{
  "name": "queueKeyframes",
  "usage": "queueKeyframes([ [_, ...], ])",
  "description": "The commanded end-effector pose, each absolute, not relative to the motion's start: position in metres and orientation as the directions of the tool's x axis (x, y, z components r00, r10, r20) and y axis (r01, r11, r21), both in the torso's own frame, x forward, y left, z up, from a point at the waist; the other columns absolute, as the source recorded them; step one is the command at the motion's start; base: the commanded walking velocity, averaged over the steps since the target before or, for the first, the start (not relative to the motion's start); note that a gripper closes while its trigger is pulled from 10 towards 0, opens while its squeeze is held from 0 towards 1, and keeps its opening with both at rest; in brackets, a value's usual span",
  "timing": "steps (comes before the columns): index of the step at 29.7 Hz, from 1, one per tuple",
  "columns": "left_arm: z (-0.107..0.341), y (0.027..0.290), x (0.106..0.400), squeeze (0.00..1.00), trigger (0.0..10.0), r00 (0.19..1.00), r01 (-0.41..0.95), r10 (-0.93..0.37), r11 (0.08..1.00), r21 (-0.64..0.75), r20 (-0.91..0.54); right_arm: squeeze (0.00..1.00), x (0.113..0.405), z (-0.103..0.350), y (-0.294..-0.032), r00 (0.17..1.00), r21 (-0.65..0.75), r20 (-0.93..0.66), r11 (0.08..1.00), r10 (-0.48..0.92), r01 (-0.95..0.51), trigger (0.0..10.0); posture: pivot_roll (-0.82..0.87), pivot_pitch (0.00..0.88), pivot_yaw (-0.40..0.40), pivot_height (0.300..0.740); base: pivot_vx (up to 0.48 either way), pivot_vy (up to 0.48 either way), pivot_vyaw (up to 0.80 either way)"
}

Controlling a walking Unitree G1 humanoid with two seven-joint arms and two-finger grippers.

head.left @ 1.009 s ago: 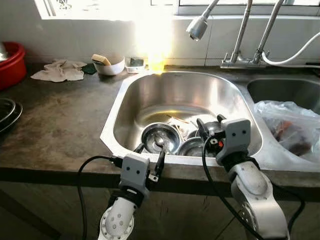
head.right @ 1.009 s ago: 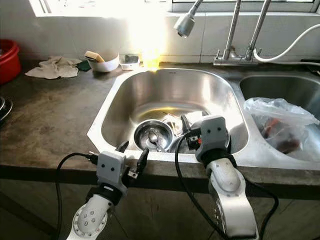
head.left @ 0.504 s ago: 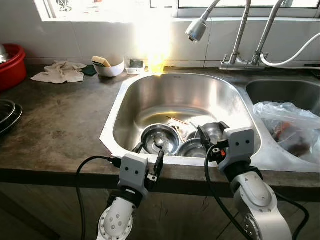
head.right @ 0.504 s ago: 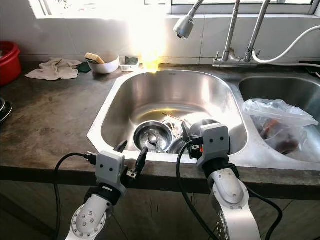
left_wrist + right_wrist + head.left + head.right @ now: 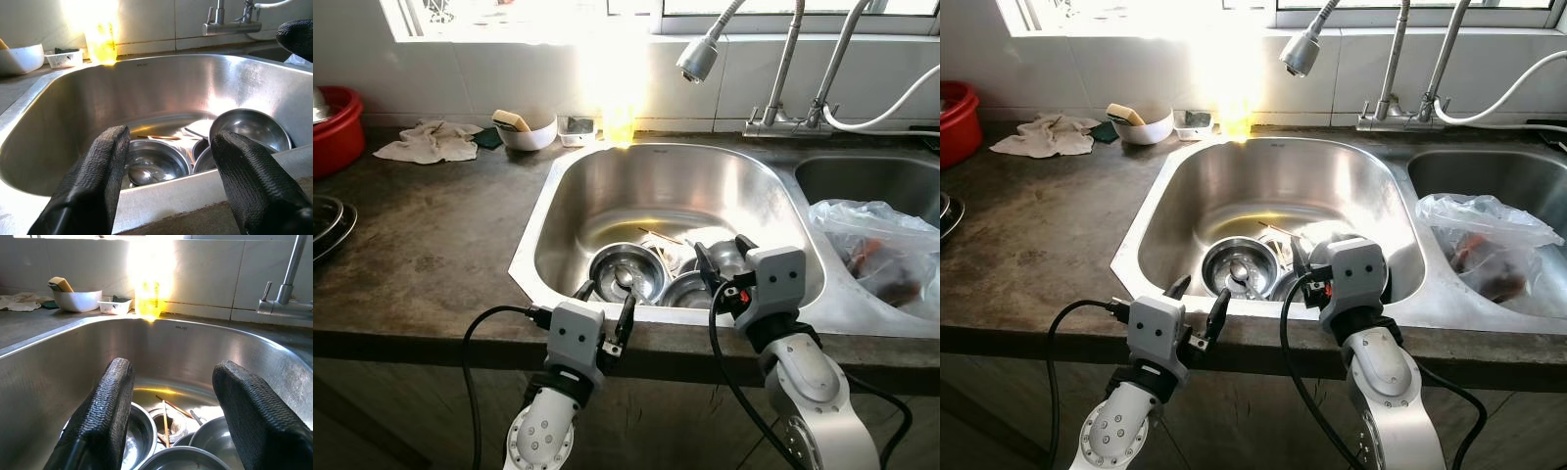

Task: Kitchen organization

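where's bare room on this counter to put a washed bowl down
The dark counter is bare between the cloth and the sink's left rim. The sink floor is crowded with steel bowls. The right basin holds a plastic bag.

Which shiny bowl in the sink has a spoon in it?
The steel bowl on the left of the pile in the sink holds the spoon. The bowls beside it, near the right gripper, show no spoon.
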State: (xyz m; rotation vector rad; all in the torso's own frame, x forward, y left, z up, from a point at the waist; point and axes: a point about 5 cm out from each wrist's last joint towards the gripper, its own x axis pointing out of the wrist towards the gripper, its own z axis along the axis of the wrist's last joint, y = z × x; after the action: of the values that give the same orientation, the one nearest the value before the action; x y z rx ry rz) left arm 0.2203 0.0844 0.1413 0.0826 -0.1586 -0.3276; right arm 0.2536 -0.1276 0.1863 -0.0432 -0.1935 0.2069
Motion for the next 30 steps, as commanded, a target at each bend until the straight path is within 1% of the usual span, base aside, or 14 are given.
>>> queueKeyframes([
  [1, 0.1464, 0.084, 0.2179, 0.0, 10.0, 0.928, 0.317, -0.332, 0.942, 0.11, 0.17, 0.0, 0.2555, 0.1893, -0.126, 0.958, -0.057, 0.197, 0.978, 0.207, -0.199, 10.0, 0.02, 0.043, -0.027, 0.74, -0.27, 0.0, 0.0],
  [18, 0.1446, 0.0851, 0.2178, 0.0, 10.0, 0.928, 0.319, -0.335, 0.941, 0.115, 0.165, 0.0, 0.2577, 0.1884, -0.1224, 0.958, -0.054, 0.193, 0.977, 0.212, -0.205, 10.0, 0.02, 0.028, -0.022, 0.74, -0.283, 0.0, 0.0],
  [30, 0.1449, 0.0848, 0.2185, 0.0, 10.0, 0.927, 0.321, -0.338, 0.94, 0.117, 0.165, 0.0, 0.2588, 0.1888, -0.1211, 0.96, -0.051, 0.189, 0.979, 0.205, -0.199, 10.0, 0.02, 0.041, -0.021, 0.74, -0.287, 0.0, 0.0],
])
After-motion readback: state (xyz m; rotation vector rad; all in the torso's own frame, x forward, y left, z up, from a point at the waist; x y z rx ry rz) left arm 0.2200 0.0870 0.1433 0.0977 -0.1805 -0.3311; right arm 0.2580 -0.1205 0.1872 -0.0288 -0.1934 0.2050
